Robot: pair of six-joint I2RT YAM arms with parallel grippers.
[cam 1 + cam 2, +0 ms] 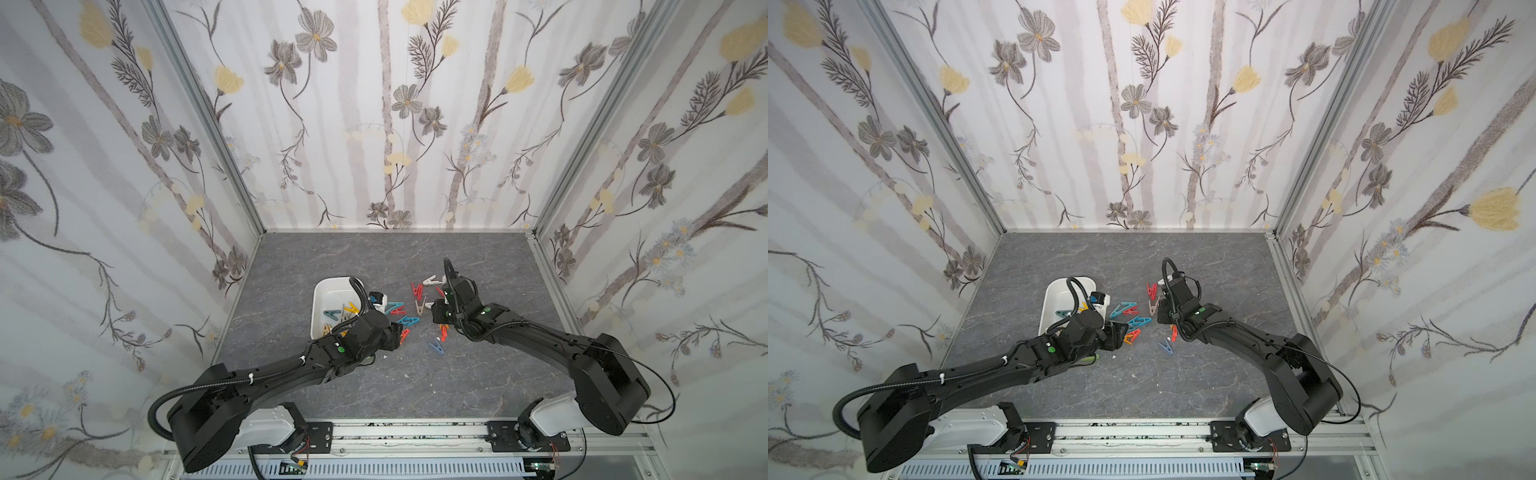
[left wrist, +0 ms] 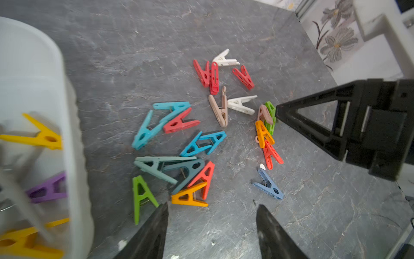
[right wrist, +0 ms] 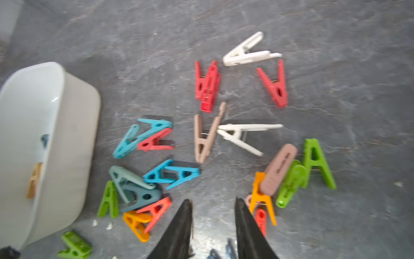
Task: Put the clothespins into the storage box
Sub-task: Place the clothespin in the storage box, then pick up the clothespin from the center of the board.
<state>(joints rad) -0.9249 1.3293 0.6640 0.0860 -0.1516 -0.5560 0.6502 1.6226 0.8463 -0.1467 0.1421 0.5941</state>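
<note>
Several loose clothespins (image 1: 409,320) in red, blue, teal, orange, green, beige and white lie on the grey tabletop to the right of the white storage box (image 1: 328,286). More clothespins (image 2: 42,139), yellow and purple, lie inside the storage box (image 2: 69,125). My left gripper (image 2: 212,204) is open over bare table at the near edge of the pile, beside an orange clothespin (image 2: 190,197). My right gripper (image 3: 212,199) is open and empty above the pile's near right part, between two small heaps. In both top views the grippers (image 1: 401,336) (image 1: 434,316) flank the pile.
Flowered walls close in the table on three sides, with metal posts at the corners. Tiny white flecks (image 2: 262,167) lie among the pins. A green clothespin (image 3: 75,246) lies near the storage box's near corner (image 3: 74,143). The arms' bases sit on a rail (image 1: 407,436) at the front.
</note>
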